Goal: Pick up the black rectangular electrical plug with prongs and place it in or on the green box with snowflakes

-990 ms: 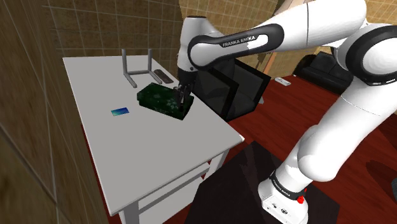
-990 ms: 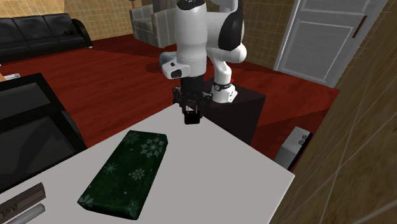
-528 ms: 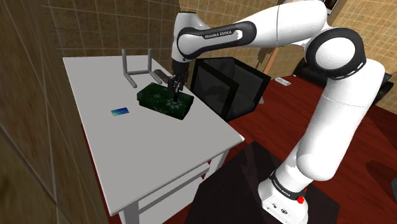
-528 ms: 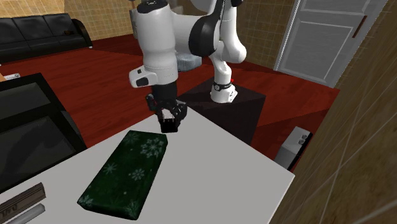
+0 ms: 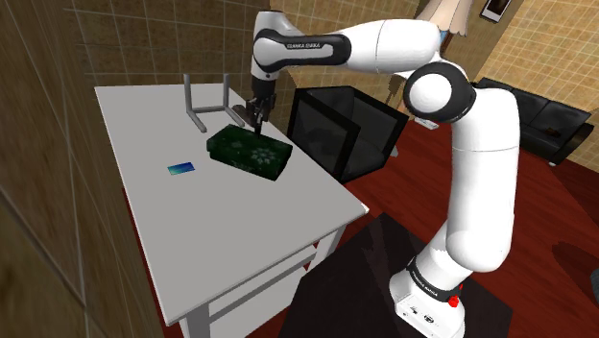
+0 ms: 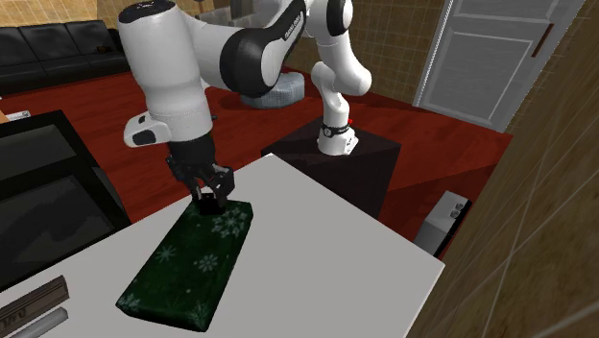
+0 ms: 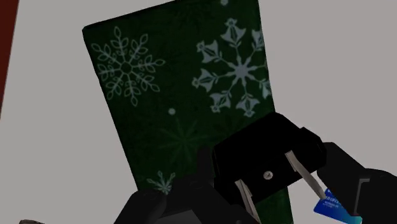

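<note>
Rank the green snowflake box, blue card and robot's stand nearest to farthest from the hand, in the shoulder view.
1. Green snowflake box: just below the hand holding the black plug.
2. Blue card: on the table, left of the box.
3. Stand: on the floor, lower right.

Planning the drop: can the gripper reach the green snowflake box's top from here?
Likely yes: the gripper, shut on the black plug, hangs over the green box's end, with nothing between them.
</note>
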Available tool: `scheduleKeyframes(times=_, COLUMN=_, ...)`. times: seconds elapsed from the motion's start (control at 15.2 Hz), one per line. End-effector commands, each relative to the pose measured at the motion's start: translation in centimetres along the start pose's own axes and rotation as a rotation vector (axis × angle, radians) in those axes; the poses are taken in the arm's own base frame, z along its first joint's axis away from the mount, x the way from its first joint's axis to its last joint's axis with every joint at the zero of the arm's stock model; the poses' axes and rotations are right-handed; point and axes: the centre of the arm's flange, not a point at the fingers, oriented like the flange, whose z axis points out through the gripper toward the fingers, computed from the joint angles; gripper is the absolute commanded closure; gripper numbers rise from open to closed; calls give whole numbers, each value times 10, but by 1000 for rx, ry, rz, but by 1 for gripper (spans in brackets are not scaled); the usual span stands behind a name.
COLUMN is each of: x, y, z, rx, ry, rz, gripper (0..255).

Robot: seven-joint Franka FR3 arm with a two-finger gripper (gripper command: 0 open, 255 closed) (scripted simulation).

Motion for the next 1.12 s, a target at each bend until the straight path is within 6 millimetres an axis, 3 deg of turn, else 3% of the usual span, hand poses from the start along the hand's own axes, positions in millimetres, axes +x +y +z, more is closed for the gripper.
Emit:
scheduleKeyframes(times=0.0, x=19, y=16, z=-2, rx=0, ry=0, rz=0, gripper=255)
scheduleKeyframes(times=0.13, x=41, y=34, z=-3, rx=0, ry=0, rz=0, gripper=255)
scheduleKeyframes(times=1.06, x=41, y=34, z=75, rx=0, ry=0, rz=0, gripper=255)
